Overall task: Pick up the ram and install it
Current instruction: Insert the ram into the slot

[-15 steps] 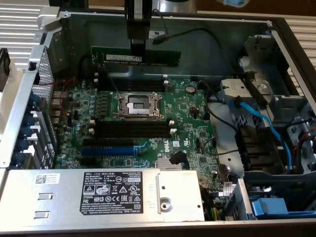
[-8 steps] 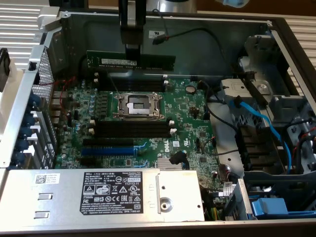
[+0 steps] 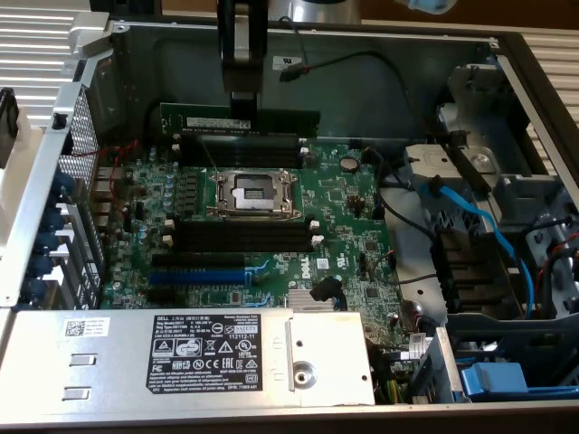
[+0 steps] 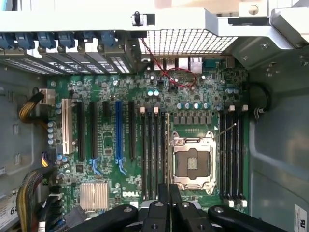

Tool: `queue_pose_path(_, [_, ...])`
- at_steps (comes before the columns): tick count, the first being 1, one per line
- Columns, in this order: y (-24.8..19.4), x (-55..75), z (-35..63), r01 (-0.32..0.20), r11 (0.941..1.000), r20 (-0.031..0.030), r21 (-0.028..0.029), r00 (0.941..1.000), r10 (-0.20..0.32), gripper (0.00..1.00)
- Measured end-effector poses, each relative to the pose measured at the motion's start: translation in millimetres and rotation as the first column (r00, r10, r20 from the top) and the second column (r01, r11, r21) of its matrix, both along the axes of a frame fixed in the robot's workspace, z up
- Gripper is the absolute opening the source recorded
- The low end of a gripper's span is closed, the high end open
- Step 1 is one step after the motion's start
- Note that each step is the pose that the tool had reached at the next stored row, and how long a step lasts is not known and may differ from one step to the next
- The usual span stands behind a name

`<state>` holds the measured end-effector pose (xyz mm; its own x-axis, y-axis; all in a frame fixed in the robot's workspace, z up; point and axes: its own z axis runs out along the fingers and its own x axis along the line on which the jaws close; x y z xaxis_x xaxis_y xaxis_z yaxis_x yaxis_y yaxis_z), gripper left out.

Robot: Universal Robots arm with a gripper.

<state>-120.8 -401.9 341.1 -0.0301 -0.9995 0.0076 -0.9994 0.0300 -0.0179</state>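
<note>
The ram (image 3: 208,118) is a long dark-green stick with a pale label strip. It hangs level above the motherboard (image 3: 348,212), and my gripper (image 3: 242,101) is shut on its middle from above. In the exterior view it appears just over the back pair of black memory slots (image 3: 240,149) and lies parallel to them. The wrist view shows the ram edge-on as a thin line (image 4: 168,154) running out from between my fingers (image 4: 159,208), beside the CPU socket (image 4: 192,164) and a bank of memory slots (image 4: 153,150).
The open computer case has metal walls all round. A second bank of black slots (image 3: 244,237) lies in front of the CPU socket (image 3: 253,192), with the blue expansion slot (image 3: 194,276) nearer still. The power supply (image 3: 181,357) fills the front; blue cables (image 3: 479,226) and drive bays are at the exterior view's right.
</note>
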Motion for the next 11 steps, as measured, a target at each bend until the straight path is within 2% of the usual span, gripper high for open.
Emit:
queue_pose_path(6, [-0.5,0.0,-8.4,-0.011,0.9999,0.0001,0.0001,0.9999,0.011,0.12])
queue_pose_path(9, [-3.5,0.0,-10.2,-0.011,0.9999,0.0,0.0001,0.9999,0.011,0.12])
queue_pose_path(11, [-8.1,0.3,-11.7,-0.011,0.9999,0.0,0.0006,0.9999,0.011,0.12])
